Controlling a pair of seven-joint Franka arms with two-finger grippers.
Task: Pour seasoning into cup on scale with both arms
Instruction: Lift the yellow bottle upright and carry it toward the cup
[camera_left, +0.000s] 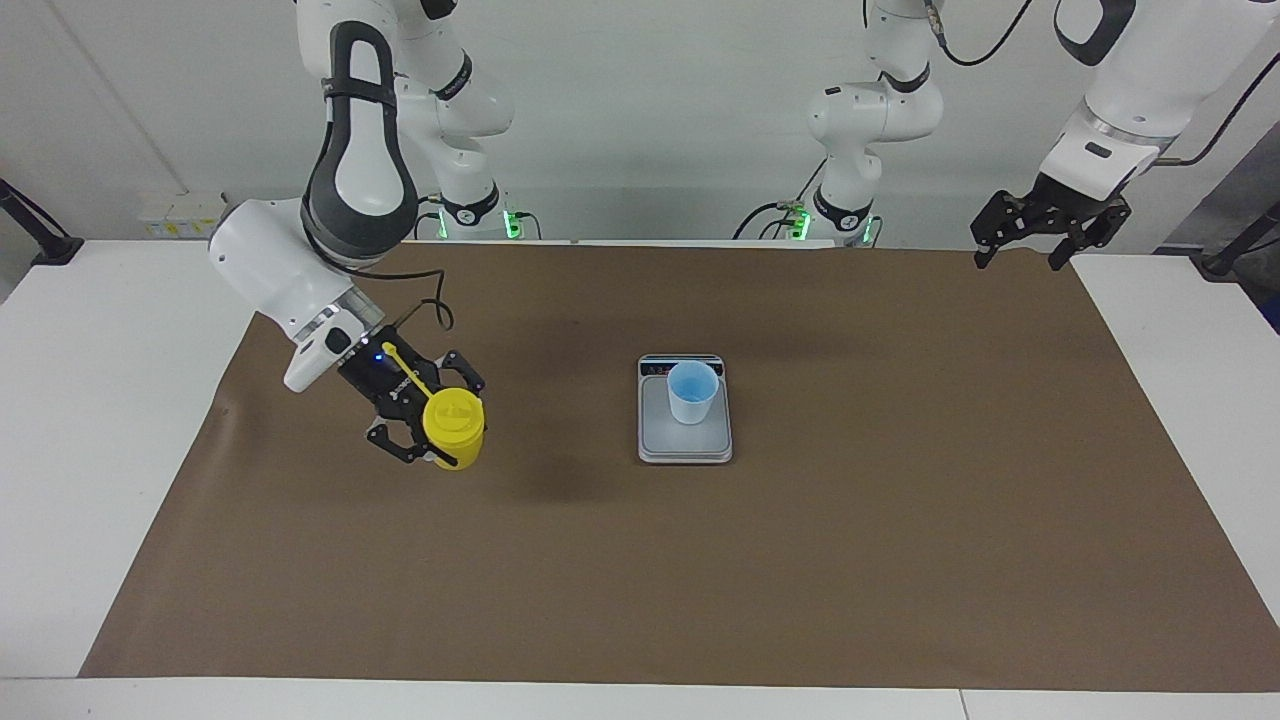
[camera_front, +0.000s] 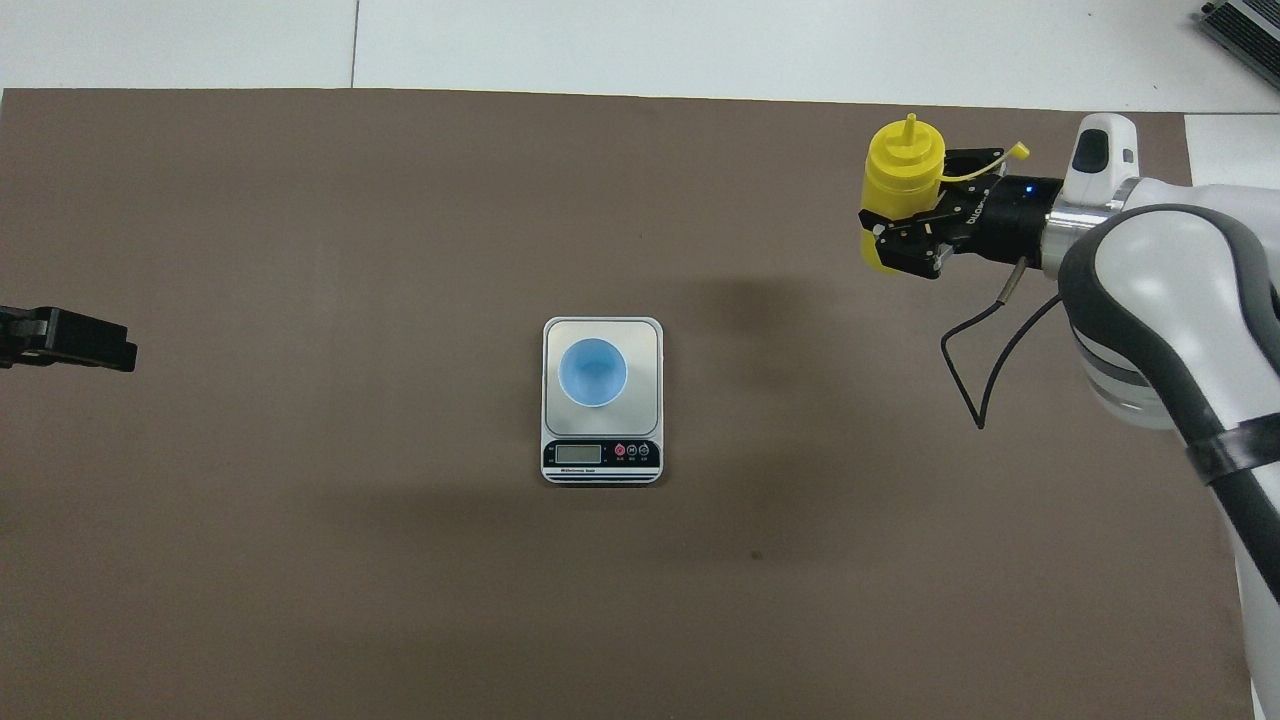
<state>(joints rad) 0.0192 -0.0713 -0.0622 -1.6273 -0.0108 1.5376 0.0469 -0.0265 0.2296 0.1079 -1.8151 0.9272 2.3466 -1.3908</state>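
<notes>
My right gripper (camera_left: 432, 432) (camera_front: 897, 228) is shut on the seasoning (camera_left: 454, 430) (camera_front: 899, 190), a yellow squeeze bottle with its cap strap hanging loose. The bottle is lifted off the brown mat toward the right arm's end of the table, roughly upright, its shadow on the mat below. The pale blue cup (camera_left: 692, 391) (camera_front: 592, 372) stands upright on the silver-grey scale (camera_left: 685, 445) (camera_front: 648, 340) at the table's middle, display edge toward the robots. My left gripper (camera_left: 1048, 240) (camera_front: 70, 340) hangs open in the air over the left arm's end of the mat, holding nothing.
A brown mat (camera_left: 900, 560) (camera_front: 300, 220) covers most of the white table (camera_left: 80, 420). A black cable (camera_front: 985, 350) loops from the right wrist. The arm bases stand at the robots' edge.
</notes>
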